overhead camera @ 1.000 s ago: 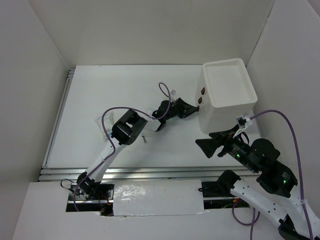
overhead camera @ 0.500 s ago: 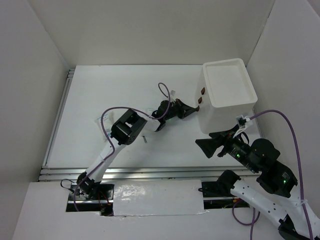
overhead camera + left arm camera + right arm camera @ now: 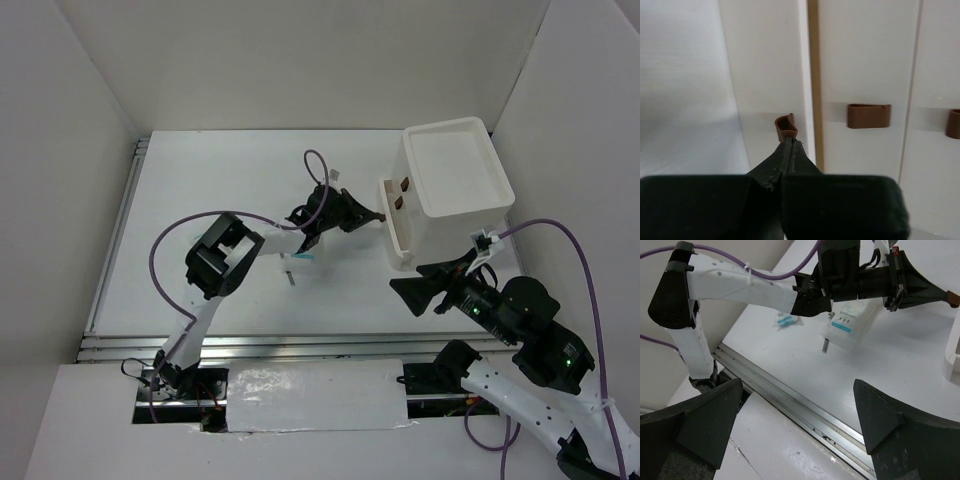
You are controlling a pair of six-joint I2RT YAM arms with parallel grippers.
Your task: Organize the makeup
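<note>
The only writing I can find is on the larger packet (image 3: pixel 847 322), a white sachet with a light-blue band and a few lines of dark print above it, too small to read. It lies flat on the white table (image 3: pixel 200 200) under the left arm's forearm. A smaller white-and-blue packet (image 3: pixel 785 319) lies a little to its left, and a short dark stick (image 3: pixel 825 346) lies just in front of the larger packet, apart from both. The big white drawer box (image 3: pixel 455 190) stands at the far right of the table. One drawer (image 3: pixel 392 228) juts out from its front face toward the left arm. From here I cannot see inside it, and the top of the box shows only a shallow white recess. The box front carries small brown loop handles. The left wrist view shows one in the middle (image 3: pixel 868 115) and part of another at the right edge (image 3: pixel 954 124). The left gripper (image 3: pixel 789 141) has its fingers pressed together, pinching a third brown handle (image 3: pixel 786 126), which belongs to the jutting drawer. The right gripper (image 3: pixel 797 385) hangs near the front right of the box with its two dark fingers spread wide, holding nothing and touching nothing, above the table's near rail (image 3: pixel 790 405).
</note>
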